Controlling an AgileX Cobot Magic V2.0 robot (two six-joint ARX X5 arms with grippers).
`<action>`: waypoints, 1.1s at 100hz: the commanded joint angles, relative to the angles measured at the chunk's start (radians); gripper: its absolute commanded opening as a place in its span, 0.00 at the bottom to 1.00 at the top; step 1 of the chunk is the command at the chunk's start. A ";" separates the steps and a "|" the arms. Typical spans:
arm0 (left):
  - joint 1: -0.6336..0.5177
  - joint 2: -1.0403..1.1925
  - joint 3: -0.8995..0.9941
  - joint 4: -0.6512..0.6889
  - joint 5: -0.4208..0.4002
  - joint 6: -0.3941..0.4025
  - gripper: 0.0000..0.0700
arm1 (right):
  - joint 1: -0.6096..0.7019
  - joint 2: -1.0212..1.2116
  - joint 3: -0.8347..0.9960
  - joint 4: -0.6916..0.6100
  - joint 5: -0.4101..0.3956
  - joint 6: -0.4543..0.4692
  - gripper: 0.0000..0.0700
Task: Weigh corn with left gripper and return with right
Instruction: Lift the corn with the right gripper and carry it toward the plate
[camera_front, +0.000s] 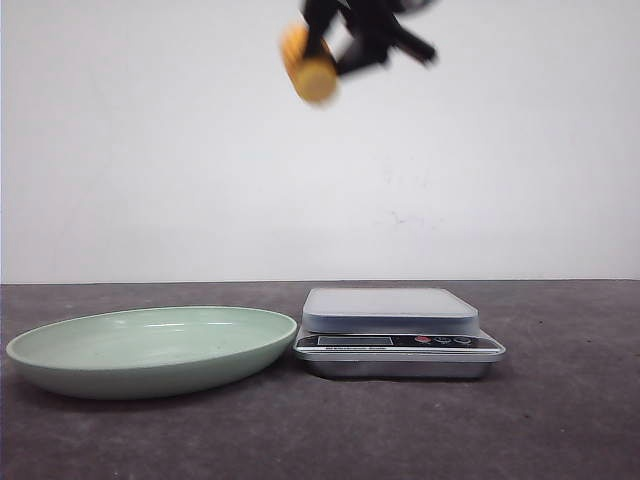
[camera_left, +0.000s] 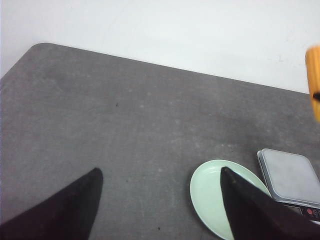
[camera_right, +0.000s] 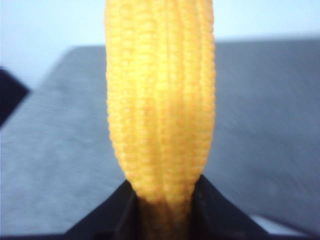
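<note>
Corn (camera_front: 309, 65) was pinched in right gripper (camera_right: 162, 200), long axis running out from its fingers, high above plate (camera_front: 60, 355) and scale (camera_front: 390, 310); left gripper (camera_left: 160, 205) hung spread, empty, well apart.

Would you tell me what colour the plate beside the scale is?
The plate is pale green, plain and unpatterned; the front view shows it best.

Blurred corn (camera_front: 309, 66), edge-cropped right hand (camera_front: 345, 45)
</note>
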 joint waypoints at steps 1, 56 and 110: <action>-0.006 0.006 0.013 -0.053 -0.019 0.009 0.61 | 0.035 0.006 0.057 0.006 0.000 -0.077 0.00; -0.006 0.006 0.013 -0.051 -0.048 0.005 0.61 | 0.175 0.055 0.074 -0.289 0.009 -0.099 0.00; -0.006 0.006 0.013 -0.047 -0.048 0.005 0.61 | 0.237 0.282 0.074 -0.434 -0.010 -0.026 0.00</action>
